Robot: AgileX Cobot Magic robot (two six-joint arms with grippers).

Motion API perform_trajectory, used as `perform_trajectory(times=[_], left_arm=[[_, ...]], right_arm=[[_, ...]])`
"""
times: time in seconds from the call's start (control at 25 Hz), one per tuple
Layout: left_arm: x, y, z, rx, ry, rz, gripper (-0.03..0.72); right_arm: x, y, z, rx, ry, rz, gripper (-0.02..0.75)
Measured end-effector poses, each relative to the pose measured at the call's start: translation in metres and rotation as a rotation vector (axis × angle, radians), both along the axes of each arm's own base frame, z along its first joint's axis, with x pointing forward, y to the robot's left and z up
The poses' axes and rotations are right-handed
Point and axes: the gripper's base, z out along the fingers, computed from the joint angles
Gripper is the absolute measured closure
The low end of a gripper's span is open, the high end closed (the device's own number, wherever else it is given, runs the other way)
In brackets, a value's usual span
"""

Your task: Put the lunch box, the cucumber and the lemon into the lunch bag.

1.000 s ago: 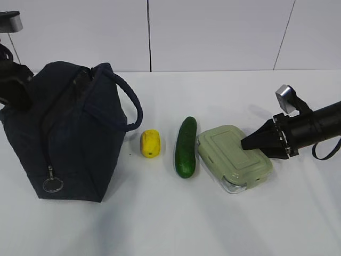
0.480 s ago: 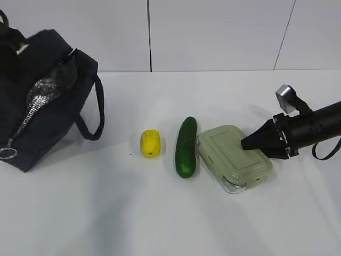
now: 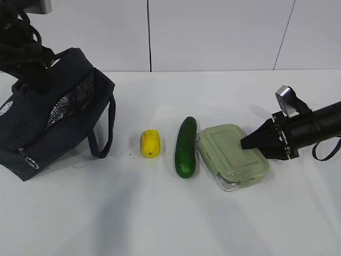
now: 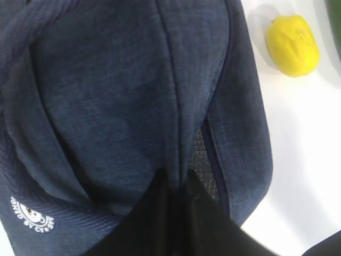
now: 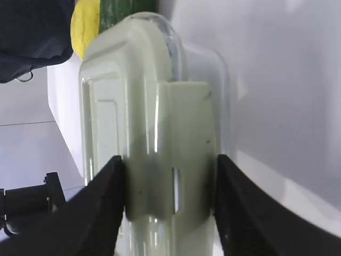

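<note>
Nothing was packed yet. My left end effector (image 4: pixel 178 213) was pinched shut on the fabric of the lunch bag (image 3: pixel 50 117), tipping it with its silver-lined mouth facing the lemon (image 3: pixel 150 143) and cucumber (image 3: pixel 186 147) lying on the desk (image 3: pixel 170 224). My right end effector (image 5: pixel 169 208) stood half open, clamped across the lunch box (image 3: pixel 233 156), which sat just beside the cucumber.

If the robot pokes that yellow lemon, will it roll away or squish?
The lemon would probably roll a little: it is a rounded oval lying loose on the smooth white table, touching neither the cucumber nor the lunch bag. Its lumpy ends would likely make it wobble, not run straight. It looks firm, so probably no squishing.
</note>
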Motion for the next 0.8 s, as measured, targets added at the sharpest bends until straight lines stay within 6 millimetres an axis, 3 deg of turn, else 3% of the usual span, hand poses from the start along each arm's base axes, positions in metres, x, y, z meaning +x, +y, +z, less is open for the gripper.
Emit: perform_trajectory(times=[0.24,0.8], left_arm=[[0.000,0.000,0.000,0.004,-0.001,-0.001,0.680],[0.000,0.001,0.000,0.007,-0.004,-0.001,0.682]], right_arm=[[0.002,0.000,0.005,-0.011,-0.006,-0.038,0.356],[0.012,0.000,0.047,-0.042,-0.083,-0.152,0.358]])
